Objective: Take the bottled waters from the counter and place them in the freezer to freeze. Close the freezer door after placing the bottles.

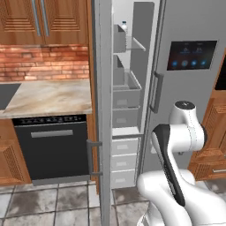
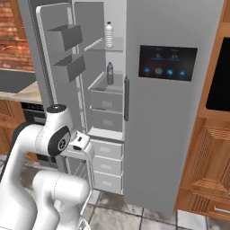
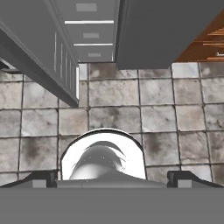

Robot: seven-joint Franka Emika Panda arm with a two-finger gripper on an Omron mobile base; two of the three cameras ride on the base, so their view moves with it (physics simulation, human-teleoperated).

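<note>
Both bottled waters (image 2: 109,34) already stand on freezer (image 2: 108,96) shelves, so closing is next. The fingers (image 3: 112,183) are spread, holding nothing, pointing at the floor tiles (image 3: 113,118) — the freezer door (image 3: 39,57) lies up and left of them. Raise them behind its outer face and push steadily.

We see the freezer door (image 1: 102,110) swung open at the left, leaving the freezer (image 2: 108,101) shelves fully exposed
</note>
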